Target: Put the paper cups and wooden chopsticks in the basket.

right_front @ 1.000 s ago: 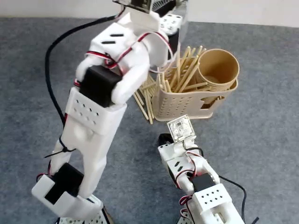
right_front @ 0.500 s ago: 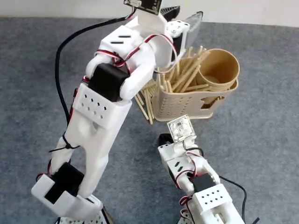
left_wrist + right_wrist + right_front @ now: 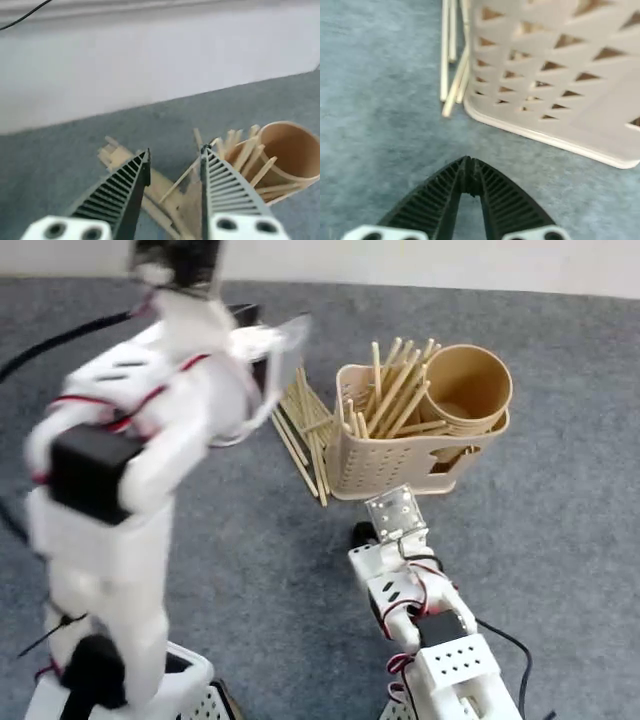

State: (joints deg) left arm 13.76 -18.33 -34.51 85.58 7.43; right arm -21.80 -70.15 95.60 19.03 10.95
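Note:
A beige lattice basket (image 3: 400, 462) stands on the grey carpet and holds a stack of paper cups (image 3: 468, 388) lying tilted, along with many wooden chopsticks (image 3: 392, 390). Several loose chopsticks (image 3: 300, 435) lie on the carpet against the basket's left side. My left gripper (image 3: 268, 330) hangs open above those loose sticks, left of the basket; in the left wrist view the gripper (image 3: 175, 157) holds nothing, with the cups (image 3: 295, 155) beyond it. My right gripper (image 3: 468, 175) is shut and empty, low over the carpet just in front of the basket (image 3: 560, 75) and the loose chopsticks (image 3: 451, 65).
Grey carpet covers the whole table. A pale wall (image 3: 150, 65) runs along the far edge. The right arm's base (image 3: 455, 670) sits at the front, the left arm's base (image 3: 120, 690) at the front left. Open carpet lies to the right of the basket.
The left arm has swung away from above the basket, leftward and slightly down, with its gripper open. The right arm has shifted only slightly.

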